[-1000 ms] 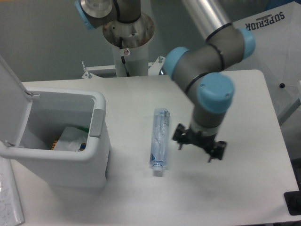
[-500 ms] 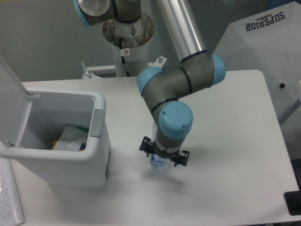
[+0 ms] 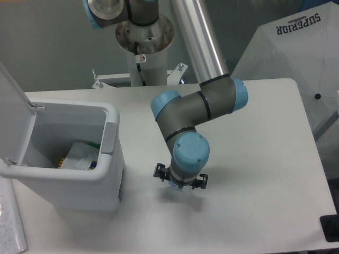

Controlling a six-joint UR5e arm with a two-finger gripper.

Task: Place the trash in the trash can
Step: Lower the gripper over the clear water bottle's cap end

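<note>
My gripper [image 3: 180,180] hangs over the table's front middle, pointing straight down, its two fingers [image 3: 159,172] spread wide, so it is open. The arm's wrist covers nearly all of the clear bluish bottle; only a small pale end of the bottle [image 3: 175,189] peeks out below the wrist, between the fingers. I cannot tell whether the fingers touch it. The white trash can [image 3: 112,138] stands at the left with its lid raised. A crumpled wrapper [image 3: 79,156] lies inside it.
The arm's pedestal [image 3: 144,50] rises at the table's back edge. A white canopy printed SUPERIOR [image 3: 296,42] stands beyond the right side. A sheet of paper [image 3: 10,227] lies at the front left, and a black object [image 3: 330,227] sits at the front right corner.
The gripper swung left from beside the bottle to directly over its near end and came lower. The bottle, fully in view a second ago, is now almost wholly covered by the wrist.
</note>
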